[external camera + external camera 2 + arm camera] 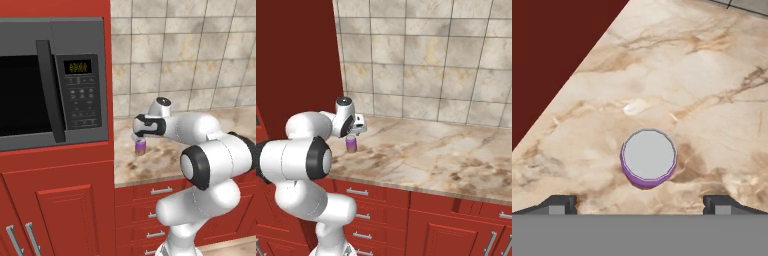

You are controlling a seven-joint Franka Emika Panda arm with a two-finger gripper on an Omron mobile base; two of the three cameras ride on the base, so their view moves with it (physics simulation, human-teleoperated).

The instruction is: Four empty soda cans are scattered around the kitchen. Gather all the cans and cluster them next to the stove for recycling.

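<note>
Microwave left base; silvery can top hand view.

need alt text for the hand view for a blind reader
A small purple soda can with a silvery top stands upright on the beige marbled countertop, seen from above, centred between the open jaws. A red cabinet side fills the upper left.

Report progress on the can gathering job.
Done: nothing visible yet; no cans are gathered here. In hand: the open gripper hangs directly above one upright purple soda can on the beige marbled countertop, not yet gripping it. Left: grasp it, carry it to the stove, then collect the others.
</note>
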